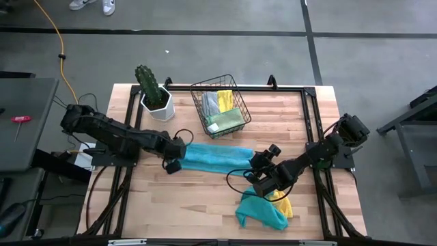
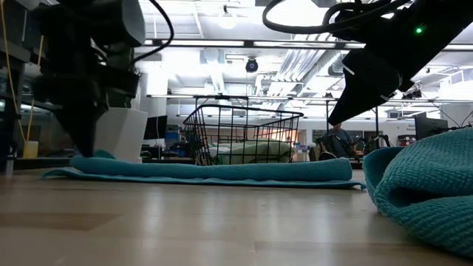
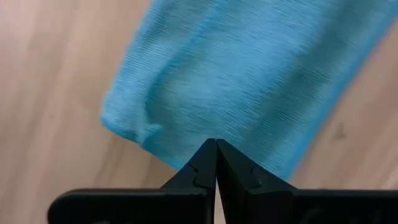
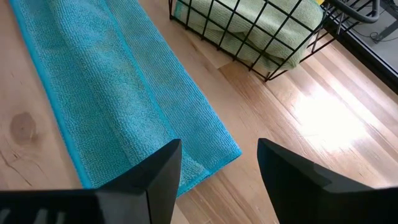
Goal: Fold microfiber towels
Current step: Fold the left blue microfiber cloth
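L tool (image 3: 216, 149) closed above teal towel (image 1: 217, 156) edge – empty | R tool (image 4: 217, 163) open

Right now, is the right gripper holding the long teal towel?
No, the right gripper hangs open above the long teal towel, its end showing beside the fingers, ungripped.
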Controlling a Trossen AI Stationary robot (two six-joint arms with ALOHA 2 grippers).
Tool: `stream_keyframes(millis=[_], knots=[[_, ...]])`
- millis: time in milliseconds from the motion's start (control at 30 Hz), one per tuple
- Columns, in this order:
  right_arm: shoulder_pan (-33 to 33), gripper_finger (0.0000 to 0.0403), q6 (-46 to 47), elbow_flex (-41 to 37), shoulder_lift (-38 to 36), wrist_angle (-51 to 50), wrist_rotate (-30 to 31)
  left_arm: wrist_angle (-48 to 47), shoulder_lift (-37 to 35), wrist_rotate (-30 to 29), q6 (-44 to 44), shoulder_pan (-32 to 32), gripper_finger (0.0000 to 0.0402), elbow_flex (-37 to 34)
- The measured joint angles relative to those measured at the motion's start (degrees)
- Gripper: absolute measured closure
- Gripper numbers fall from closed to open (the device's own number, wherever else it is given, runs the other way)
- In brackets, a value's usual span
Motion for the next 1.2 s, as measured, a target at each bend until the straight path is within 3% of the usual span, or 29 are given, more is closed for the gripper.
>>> stream_keyframes(millis=[333, 500, 600, 800, 900, 1000, 1067, 1200], knots=[[-0.4, 0.0199, 2.4, 0.0, 0.0, -1.4, 0.0, 3.9, 0.0, -0.2, -6.1, -12.4, 0.0402, 0.0], [-3.8, 0.0199, 10.1, -2.1, -0.1, -9.5, -3.3, 5.0, -1.0, -5.0, -8.2, -16.7, 0.0402, 0.0], [-5.1, 0.0199, 13.8, -6.2, -1.7, -8.4, -6.7, 6.3, -2.1, -7.8, -8.8, -18.9, 0.0402, 0.0], [-3.0, 0.022, 15.3, -18.3, -9.5, 11.0, -10.1, 10.0, -4.9, -11.3, -7.7, -22.0, 0.0402, 0.0], [-2.6, 0.0268, 15.2, -25.0, -11.7, 25.1, -13.5, 13.2, -5.8, -11.4, -5.4, -22.8, 0.0401, 0.0], [-2.7, 0.0345, 14.1, -29.8, -12.0, 38.3, -15.3, 16.8, -5.9, -12.3, -3.2, -23.2, 0.0401, 0.0], [-2.9, 0.0387, 13.6, -31.3, -11.6, 42.6, -15.1, 17.8, -5.9, -13.3, -2.3, -23.1, 0.0401, 0.0], [-4.6, 0.0383, 13.8, -31.7, -10.8, 43.1, -13.4, 18.2, -5.9, -16.4, -2.2, -22.6, 0.0401, 0.0]])
